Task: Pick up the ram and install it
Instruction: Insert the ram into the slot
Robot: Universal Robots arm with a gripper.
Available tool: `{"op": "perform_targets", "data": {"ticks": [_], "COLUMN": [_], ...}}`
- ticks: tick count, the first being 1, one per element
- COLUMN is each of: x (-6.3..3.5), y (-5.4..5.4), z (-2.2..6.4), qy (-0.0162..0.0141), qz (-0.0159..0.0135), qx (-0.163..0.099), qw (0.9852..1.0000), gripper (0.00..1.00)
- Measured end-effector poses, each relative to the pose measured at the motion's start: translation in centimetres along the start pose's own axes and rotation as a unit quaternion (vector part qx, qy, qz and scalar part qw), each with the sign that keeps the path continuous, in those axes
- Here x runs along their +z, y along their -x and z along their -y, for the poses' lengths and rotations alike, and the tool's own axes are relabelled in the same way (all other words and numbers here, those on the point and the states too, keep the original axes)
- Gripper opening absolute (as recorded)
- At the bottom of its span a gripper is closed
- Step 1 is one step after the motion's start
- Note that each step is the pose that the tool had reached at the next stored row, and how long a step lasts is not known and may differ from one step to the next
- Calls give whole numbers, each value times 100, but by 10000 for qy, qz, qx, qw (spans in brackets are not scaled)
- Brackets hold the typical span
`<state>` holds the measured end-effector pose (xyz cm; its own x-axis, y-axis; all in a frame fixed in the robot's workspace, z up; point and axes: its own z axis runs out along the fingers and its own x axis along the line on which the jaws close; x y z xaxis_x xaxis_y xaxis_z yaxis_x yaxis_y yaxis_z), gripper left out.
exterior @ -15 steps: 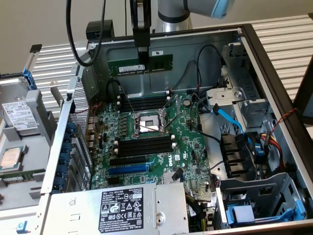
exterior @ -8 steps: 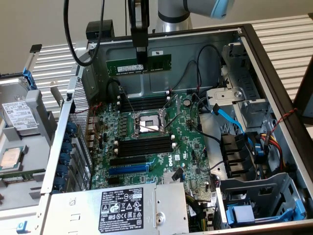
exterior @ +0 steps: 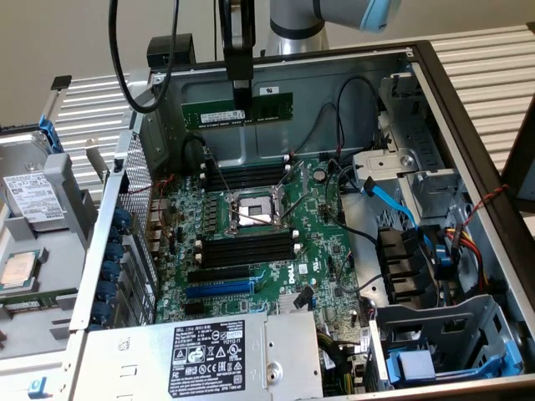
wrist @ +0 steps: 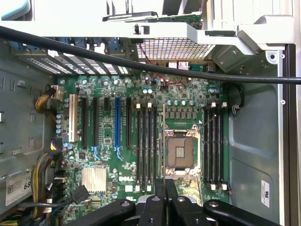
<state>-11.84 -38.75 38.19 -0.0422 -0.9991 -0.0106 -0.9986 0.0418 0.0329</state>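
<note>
Closed tight on the ram [exterior: 209, 113] at upper centre of the frame, the end effector [exterior: 242, 104] should carry it level, parallel to the memory slots [exterior: 247, 249].

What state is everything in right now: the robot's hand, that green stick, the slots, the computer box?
hand: shut on the ram.
ram: held level in the air, not in any slot.
memory slots: all empty.
processor socket: uncovered, no cooler on it.
computer case: open, side panel off.
</note>
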Motion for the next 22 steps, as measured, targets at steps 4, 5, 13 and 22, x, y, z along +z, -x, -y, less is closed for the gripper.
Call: {"op": "perform_targets", "data": {"ticks": [4,5,13,22], "x": [32,51,196,359], "y": [-1,-2,-17,-77], "z": [1,1,4,3], "qy": [-1,0,-1,-2], "qz": [1,1,2,5], "qx": [4,7,45,118], "qw": [10000,10000,10000,9999], "gripper": [12,12,12,12]}}
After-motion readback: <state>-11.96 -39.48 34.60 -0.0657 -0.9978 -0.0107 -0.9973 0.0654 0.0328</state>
